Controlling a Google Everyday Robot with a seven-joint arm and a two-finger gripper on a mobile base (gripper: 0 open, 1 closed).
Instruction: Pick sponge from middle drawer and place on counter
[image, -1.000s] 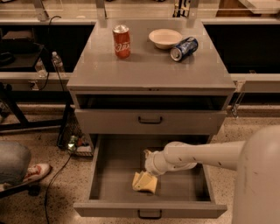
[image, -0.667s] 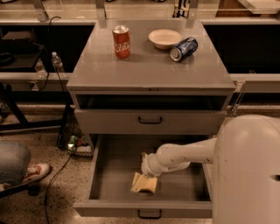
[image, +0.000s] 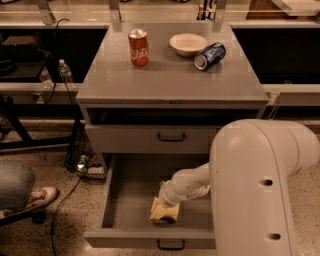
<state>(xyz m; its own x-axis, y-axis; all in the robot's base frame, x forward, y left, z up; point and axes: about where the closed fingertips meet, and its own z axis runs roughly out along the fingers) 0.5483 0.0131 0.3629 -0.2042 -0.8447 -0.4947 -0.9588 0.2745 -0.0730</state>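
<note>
One relation first, Spotter: where does the sponge (image: 164, 215) lie from the gripper (image: 166, 201)?

Spotter: Directly under it and touching. The gripper sits on the sponge's far top edge. The arm enters from the right and slants down and left into the middle drawer (image: 125, 187).

Logger: Where is the sponge within the drawer?

Spotter: On the floor of the drawer, close to the near front wall and about mid-width. Bare tray lies to its left and beyond it.

Logger: Long axis?

Spotter: It looks to run left to right, slightly skewed. The far part is hidden by the gripper, so this is a low-confidence reading.

Logger: Is the grip closed on the sponge?

Spotter: Cannot tell. The gripper's end merges with the pale sponge from this angle. There is contact, but whether there is a hold does not show.

Logger: What does the next move call for?

Spotter: My judgement is that it should come straight up first, since the sponge is below rather than beside it. It should then go far and up to the counter (image: 165, 82). The shut upper drawer (image: 150, 137) stands between them, so the lift should clear that front before swinging in. The near half of the counter looks the easiest place to land. The red can (image: 138, 47), bowl (image: 188, 44) and blue can (image: 209, 55) sit along the far half.
</note>
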